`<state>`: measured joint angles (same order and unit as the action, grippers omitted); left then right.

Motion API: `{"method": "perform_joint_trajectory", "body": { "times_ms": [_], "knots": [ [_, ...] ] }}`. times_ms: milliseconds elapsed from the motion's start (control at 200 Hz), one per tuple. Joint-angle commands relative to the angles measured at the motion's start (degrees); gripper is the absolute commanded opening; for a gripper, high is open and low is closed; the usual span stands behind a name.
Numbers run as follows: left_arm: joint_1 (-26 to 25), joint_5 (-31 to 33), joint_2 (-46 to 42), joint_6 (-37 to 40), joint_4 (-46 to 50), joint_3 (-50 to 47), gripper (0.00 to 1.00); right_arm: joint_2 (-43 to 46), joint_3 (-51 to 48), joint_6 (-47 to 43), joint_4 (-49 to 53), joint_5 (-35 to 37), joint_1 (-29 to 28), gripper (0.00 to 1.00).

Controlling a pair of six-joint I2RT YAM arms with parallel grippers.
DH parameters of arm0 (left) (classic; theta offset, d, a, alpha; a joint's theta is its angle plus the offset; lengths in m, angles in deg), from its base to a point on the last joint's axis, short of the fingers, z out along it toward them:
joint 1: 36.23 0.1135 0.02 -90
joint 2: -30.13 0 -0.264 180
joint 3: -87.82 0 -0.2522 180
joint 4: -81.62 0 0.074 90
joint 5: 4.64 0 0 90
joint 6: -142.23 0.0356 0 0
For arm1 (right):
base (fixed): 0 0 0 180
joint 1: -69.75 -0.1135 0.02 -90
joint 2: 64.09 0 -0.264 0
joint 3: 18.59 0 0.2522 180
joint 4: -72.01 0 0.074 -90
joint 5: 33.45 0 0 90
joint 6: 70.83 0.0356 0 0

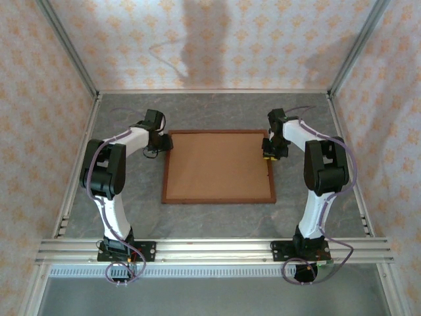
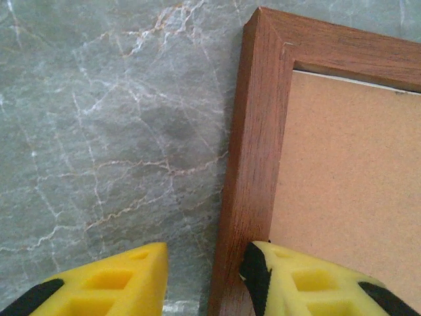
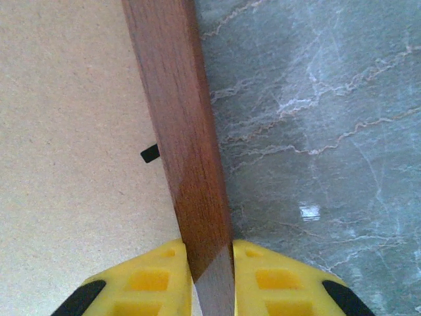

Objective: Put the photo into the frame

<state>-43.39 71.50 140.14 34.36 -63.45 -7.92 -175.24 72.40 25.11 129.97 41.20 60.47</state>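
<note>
The reddish-brown wooden frame [image 1: 218, 199] lies flat at the middle of the grey marble table [image 1: 217, 112], a plain brown board filling it.

Frame [image 2: 253, 164] cropped by edges in L+R wrist cams.

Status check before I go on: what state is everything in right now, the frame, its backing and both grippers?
Frame: flat on the table, back side up.
Backing board: seated inside the frame.
Retaining tab: sticking out over the board at the right rail.
Left gripper: open, fingers straddling the left rail.
Right gripper: shut on the right rail.
</note>
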Motion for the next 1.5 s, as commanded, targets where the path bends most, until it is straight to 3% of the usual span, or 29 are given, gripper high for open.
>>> {"method": "perform_joint_trajectory", "body": {
  "times_ms": [0,495,886,1311,1496],
  "knots": [
    [-2.5,-1.24,3.54,1.18,0.61,0.24,0.41,-1.06,-0.93,-0.03,1.75,0.33,-0.12,0.18],
    [-6.06,3.9,7.3,4.93,6.57,4.59,0.47,-1.67,-0.47,-0.33,2.05,-0.2,-0.47,0.16],
    [-7.54,4.17,9.7,5.75,9.59,6.93,0.48,-1.63,-0.33,-0.33,2.41,-0.05,-0.64,0.15],
    [-6.83,7.43,-1.98,1.33,4.85,3.18,0.57,-1.23,-0.69,-0.05,2.35,1.44,-0.61,0.15],
    [-3.97,5.6,-2.18,-0.24,3.18,2.48,0.56,-1.28,-0.81,-0.2,2.2,1.2,-0.64,0.14]
  ]
}}
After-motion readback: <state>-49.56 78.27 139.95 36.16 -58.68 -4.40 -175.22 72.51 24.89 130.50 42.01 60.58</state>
